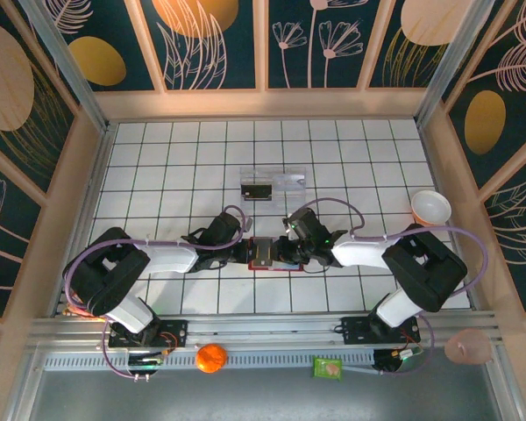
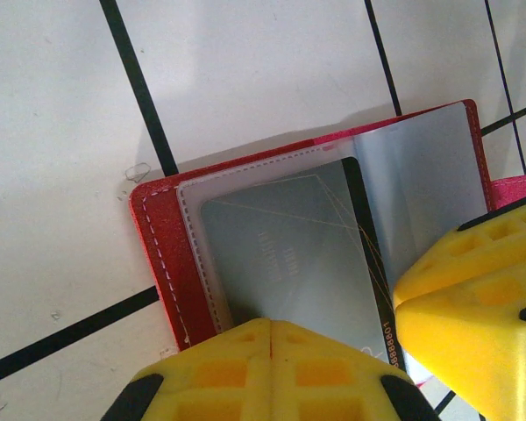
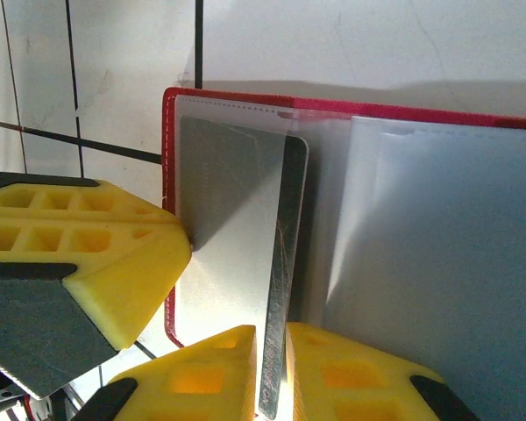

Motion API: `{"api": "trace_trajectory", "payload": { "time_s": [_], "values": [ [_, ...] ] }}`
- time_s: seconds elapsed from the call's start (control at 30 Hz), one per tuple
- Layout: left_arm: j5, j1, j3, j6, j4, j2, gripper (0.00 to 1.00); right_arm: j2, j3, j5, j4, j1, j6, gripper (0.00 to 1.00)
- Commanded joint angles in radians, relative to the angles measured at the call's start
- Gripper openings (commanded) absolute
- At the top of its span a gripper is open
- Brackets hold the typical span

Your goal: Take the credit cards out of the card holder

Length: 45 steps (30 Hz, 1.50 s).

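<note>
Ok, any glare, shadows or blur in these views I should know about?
Top external: even light, sharp, though the card holder looks tiny. Left wrist: soft shadow on the table above the holder, faint sheen on the grey card. Right wrist: strong glare washes out that card's lower part.

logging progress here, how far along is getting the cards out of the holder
Done: a dark card lies in the clear tray, and the red card holder lies open. In hand: the right end effector is closing on the grey card, not yet out of the holder; the shut left end effector rests on the holder. Left: pulling that card free.
</note>
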<state>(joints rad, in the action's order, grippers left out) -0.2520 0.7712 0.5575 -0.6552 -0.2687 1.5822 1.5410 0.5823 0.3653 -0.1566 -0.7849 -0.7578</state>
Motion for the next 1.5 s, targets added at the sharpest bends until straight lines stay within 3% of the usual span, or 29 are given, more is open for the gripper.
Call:
{"api": "trace_trajectory", "payload": {
  "time_s": [0.0,0.33,0.5,1.13,1.37,1.47],
  "values": [
    [0.011,-0.004,-0.013,0.005,0.077,0.023,0.0,0.01,0.027,-0.037,0.042,0.01,0.0,0.18],
    [0.005,-0.003,-0.016,0.002,0.069,0.025,0.0,0.054,0.04,0.014,-0.017,0.011,-0.009,0.22],
    [0.005,-0.003,-0.019,0.002,0.07,0.025,0.0,0.08,0.041,0.041,-0.058,0.012,-0.029,0.17],
    [0.003,-0.004,-0.023,-0.001,0.066,0.025,0.0,0.011,-0.019,-0.011,-0.074,0.02,-0.064,0.11],
    [0.002,-0.003,-0.025,-0.002,0.065,0.025,0.0,-0.001,-0.023,-0.02,-0.072,0.021,-0.068,0.17],
    [0.005,-0.004,-0.024,-0.002,0.065,0.027,0.0,-0.011,-0.031,-0.025,-0.075,0.022,-0.069,0.13]
  ]
}}
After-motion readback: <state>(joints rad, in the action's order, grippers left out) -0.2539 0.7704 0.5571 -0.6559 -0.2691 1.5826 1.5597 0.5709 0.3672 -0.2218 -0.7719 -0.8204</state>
